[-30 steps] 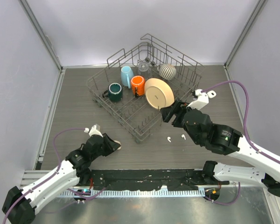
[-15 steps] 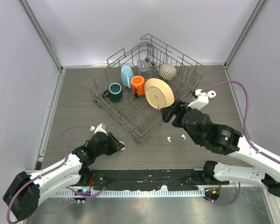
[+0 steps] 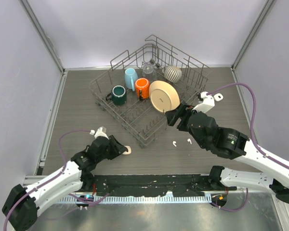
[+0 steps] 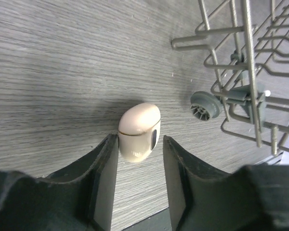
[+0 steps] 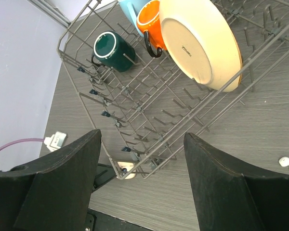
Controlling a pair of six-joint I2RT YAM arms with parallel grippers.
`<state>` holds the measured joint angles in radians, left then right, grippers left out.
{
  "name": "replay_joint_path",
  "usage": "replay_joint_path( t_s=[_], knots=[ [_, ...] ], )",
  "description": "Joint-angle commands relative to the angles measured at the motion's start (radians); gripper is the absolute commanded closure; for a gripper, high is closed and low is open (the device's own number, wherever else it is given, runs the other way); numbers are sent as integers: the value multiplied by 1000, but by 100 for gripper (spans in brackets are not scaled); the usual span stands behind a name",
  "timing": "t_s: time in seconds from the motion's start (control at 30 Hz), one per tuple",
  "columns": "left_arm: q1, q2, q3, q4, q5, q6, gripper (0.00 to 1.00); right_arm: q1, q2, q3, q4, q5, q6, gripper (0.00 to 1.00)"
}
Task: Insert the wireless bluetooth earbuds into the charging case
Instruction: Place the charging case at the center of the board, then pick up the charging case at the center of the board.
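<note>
Currently 2 earbuds [image 3: 175,143], 1 charging case [image 4: 138,131] between open left jaws, right jaws open.

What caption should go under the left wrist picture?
Left gripper open around the beige charging case lying on the table, near the dish rack.

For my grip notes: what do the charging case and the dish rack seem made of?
The charging case looks like smooth cream plastic with a satin finish: it has a soft highlight and a moulded seam below the lid. The dish rack seems to be grey coated metal wire: thin, uniform matte rods bent at the corners. Look alone cannot confirm either.
</note>
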<state>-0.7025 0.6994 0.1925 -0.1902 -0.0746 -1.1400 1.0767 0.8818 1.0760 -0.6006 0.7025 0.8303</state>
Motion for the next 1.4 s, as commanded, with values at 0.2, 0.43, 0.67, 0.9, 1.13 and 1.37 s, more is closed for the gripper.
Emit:
replay_joint_path(
  t_s=[0.2,0.43,0.67,0.9,1.13,1.37],
  knots=[
    [1,-132,65,-173,-126,42,45,-8,22,18,16,-6,6,25],
    [1,-135,205,-311,-185,89,25,-29,11,27,-63,41,16,25],
    [1,-97,422,-385,-206,209,0,-266,-20,44,-232,-6,49,13],
    [1,-41,597,-547,-355,227,0,-666,-21,18,-255,-251,-62,8],
    [1,-123,601,-494,-347,276,0,-1091,123,61,-271,-535,-138,5],
    [1,-213,576,-465,-337,316,0,-1176,333,231,-370,-456,-99,2]
  ],
)
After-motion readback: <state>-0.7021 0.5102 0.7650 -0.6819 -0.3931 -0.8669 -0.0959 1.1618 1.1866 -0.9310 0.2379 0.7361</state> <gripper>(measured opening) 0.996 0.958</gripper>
